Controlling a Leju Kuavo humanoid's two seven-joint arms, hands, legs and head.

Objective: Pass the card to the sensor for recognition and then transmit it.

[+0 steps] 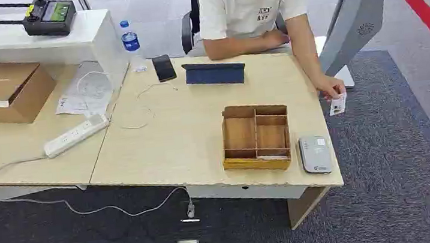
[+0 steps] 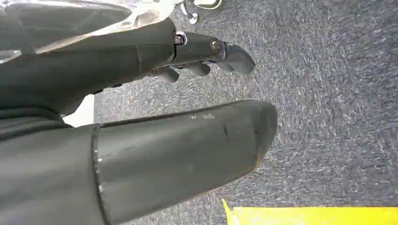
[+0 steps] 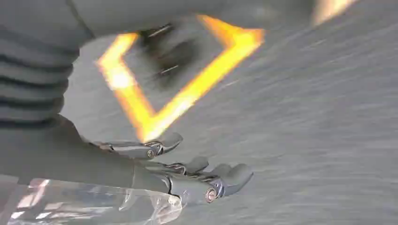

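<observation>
the left hand point(image 2: 187, 93) hangs over grey carpet, thumb and fingers apart, grasping nothing. the right hand point(image 3: 178, 168) is also released, fingers loosely spread over the carpet; its picture is smeared, which suggests that arm is moving. the card point(image 1: 337, 104) is pinched in a person's hand point(image 1: 331, 86) just off the desk's point(image 1: 178, 137) right edge, offered outward. the step in hand looks like taking it: bring the right hand up beside the card, pinch its free lower end, and close firmly before pulling. then carry it flat over the grey sensor point(image 1: 315, 154) lying beside the wooden tray point(image 1: 256, 136). the print on the card, sensor and the person's shirt is too small to read.
</observation>
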